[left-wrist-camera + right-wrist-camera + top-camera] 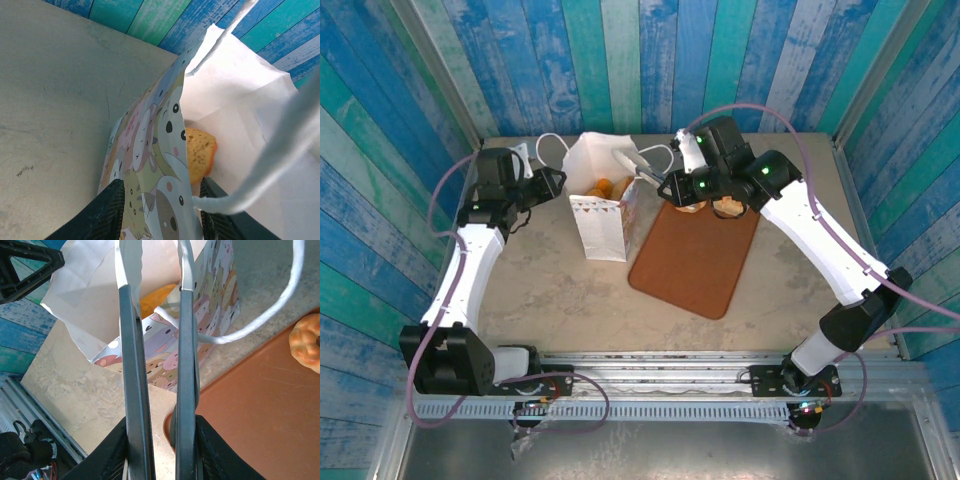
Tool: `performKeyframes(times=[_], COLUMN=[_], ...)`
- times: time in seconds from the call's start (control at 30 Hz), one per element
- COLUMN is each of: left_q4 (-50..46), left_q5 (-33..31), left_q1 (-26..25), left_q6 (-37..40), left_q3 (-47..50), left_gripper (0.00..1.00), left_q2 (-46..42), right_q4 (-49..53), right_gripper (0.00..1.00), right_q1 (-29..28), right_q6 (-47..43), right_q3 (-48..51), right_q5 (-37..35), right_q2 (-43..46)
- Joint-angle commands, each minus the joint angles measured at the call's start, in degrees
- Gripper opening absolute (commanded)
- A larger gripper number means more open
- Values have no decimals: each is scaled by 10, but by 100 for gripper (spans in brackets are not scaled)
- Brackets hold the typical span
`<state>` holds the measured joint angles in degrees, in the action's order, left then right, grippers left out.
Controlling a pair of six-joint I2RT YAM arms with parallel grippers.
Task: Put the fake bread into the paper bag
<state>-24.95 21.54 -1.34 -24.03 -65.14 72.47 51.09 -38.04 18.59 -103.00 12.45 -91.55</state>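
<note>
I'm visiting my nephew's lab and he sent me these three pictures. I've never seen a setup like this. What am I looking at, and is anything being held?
These are two white robot arms bolted to a table, each ending in a two-finger clamp.

The overhead picture comes from a fixed camera above and behind the arms. The other two come from small cameras on each wrist, looking along the fingers.

On the table stands a white paper bag with cartoon animals on its sides and loop handles. Beside it lies a flat brown tray with a ring-shaped pastry on it. Toy bread already sits inside the bag.

The left end effector is partly open at the bag's side wall. The right end effector hangs beside the bag's mouth, its fingers slightly apart with a pair of tongs between them.
</note>
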Motion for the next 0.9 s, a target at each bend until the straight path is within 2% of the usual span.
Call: performKeyframes(times=[0.0,0.23,0.6,0.87], left_q4=[0,8,-3,-16], left_q5=[0,8,16,21], left_q1=[3,3,4,4], left_q6=[9,5,6,8], left_q3=[6,4,-7,-14], left_gripper=[43,44,63,68], left_q2=[-22,-30,-57,-91], right_q4=[9,6,-30,-42], right_gripper=[32,32,32,31], right_q1=[-2,-3,4,29], right_q6=[1,7,7,15], right_q3=[-14,-22,-21,2], right_q5=[-2,0,42,33], right_q2=[10,32,101,166])
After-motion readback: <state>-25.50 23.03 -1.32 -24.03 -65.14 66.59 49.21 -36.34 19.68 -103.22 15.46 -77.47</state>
